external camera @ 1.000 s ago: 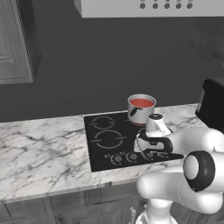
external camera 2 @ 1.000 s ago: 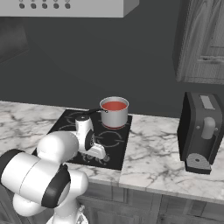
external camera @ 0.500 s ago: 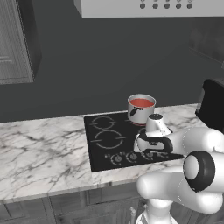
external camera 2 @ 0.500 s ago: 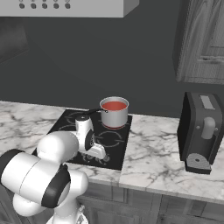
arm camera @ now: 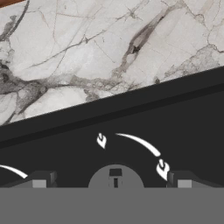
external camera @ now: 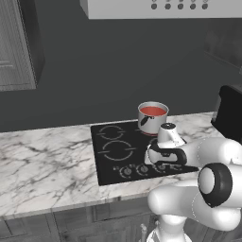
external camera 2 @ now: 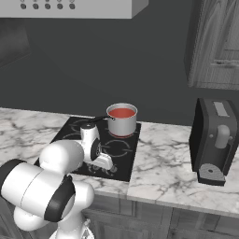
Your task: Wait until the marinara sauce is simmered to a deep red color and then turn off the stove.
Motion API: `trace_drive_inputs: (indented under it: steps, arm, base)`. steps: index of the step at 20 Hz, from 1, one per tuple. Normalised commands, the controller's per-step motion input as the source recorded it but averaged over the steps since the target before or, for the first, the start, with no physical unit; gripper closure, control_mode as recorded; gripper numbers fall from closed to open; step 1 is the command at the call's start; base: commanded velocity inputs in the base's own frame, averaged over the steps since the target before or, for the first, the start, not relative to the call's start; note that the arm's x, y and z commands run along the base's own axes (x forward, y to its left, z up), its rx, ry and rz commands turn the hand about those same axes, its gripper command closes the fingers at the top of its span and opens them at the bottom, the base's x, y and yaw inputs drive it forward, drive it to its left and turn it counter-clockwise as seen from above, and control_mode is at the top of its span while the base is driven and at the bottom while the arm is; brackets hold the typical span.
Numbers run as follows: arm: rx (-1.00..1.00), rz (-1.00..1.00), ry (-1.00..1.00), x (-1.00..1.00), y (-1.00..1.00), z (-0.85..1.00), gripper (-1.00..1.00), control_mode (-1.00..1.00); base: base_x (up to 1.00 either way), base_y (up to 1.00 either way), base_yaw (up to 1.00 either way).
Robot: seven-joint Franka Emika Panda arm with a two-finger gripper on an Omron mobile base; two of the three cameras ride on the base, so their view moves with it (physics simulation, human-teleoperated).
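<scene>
The marinara sauce (external camera: 153, 111) is an orange-red disc inside a small steel pot (external camera: 152, 120) on the back right burner of the stove (external camera: 116, 150), also seen in the right base view as sauce (external camera 2: 122, 113) in the pot (external camera 2: 123, 125). My gripper (external camera: 159, 164) hangs low over the knob row at the stove's front edge. In the hand view the gripper (arm camera: 111, 180) is open, its fingertips (arm camera: 40, 180) wide on either side of one round knob (arm camera: 115, 176), not touching it. Flame marks are printed on the black glass (arm camera: 131, 116) above the knob.
A marble counter (external camera: 42, 165) runs on both sides of the stove. A dark coffee machine (external camera 2: 215, 140) stands on the counter to the right. A range hood (external camera: 165, 7) hangs overhead and wooden cabinets (external camera 2: 217, 42) flank it.
</scene>
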Motion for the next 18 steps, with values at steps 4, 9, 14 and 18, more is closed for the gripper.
trace_drive_inputs:
  steps: [4,9,14,18]
  arm:
    - [0.0,0.0,0.0,0.0,0.0,0.0,-1.0,-1.0]
    - [0.0,0.0,0.0,0.0,0.0,0.0,-1.0,-1.0]
    - [0.0,0.0,0.0,0.0,0.0,0.0,-1.0,-1.0]
    - [0.0,0.0,0.0,0.0,0.0,0.0,-1.0,-1.0]
  base:
    - [0.0,0.0,0.0]
    - [0.0,0.0,0.0]
    - [0.0,0.0,0.0]
    - [0.0,0.0,0.0]
